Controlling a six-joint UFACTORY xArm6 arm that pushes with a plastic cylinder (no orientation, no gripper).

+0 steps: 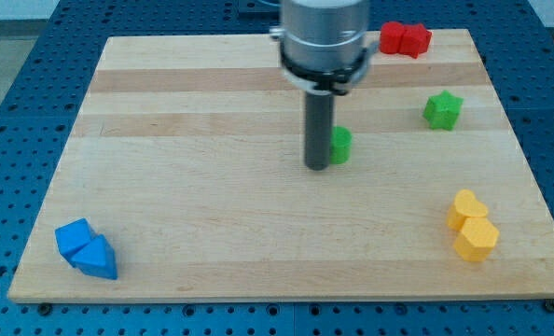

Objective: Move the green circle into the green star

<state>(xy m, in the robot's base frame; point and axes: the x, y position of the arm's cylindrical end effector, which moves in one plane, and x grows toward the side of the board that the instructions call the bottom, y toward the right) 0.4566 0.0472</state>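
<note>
The green circle (340,145) lies near the middle of the wooden board (212,187), partly hidden behind my rod. My tip (316,167) stands right at the circle's left side, touching or nearly touching it. The green star (442,110) sits to the view's right and a little higher, well apart from the circle.
Two red blocks (405,39) sit together at the view's top right edge. Two yellow blocks (472,225) sit at the lower right. Two blue blocks (86,249) sit at the lower left corner. A blue pegboard surface surrounds the board.
</note>
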